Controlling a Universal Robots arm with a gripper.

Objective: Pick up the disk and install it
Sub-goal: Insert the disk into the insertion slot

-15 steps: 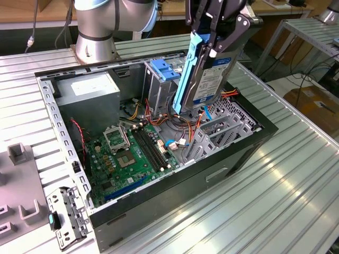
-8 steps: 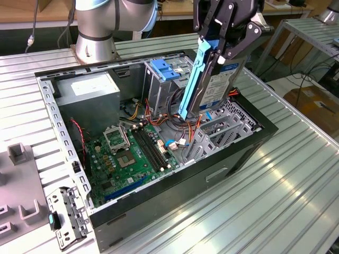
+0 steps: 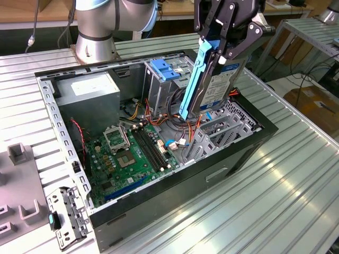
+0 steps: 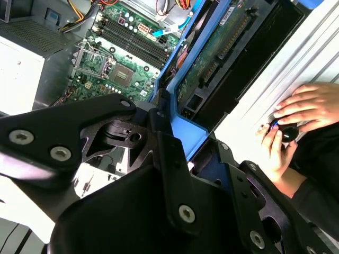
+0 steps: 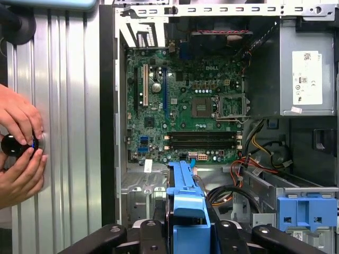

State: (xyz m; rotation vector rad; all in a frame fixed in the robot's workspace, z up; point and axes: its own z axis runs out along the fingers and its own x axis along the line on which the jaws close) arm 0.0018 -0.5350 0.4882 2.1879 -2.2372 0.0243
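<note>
The gripper, jaws pinching the disk by its upper end, held it steeply tilted, long axis pointing down into the computer case's drive-bay corner.

- Open room lies above the flat green motherboard.
- A grey metal power-supply box and a blue-latched grey drive cage wall one end.
- Orange cables tangle under the silver, blue-railed disk, which is clamped in the black gripper.
- A person's hand rests on the ribbed metal table beside the case.
</note>
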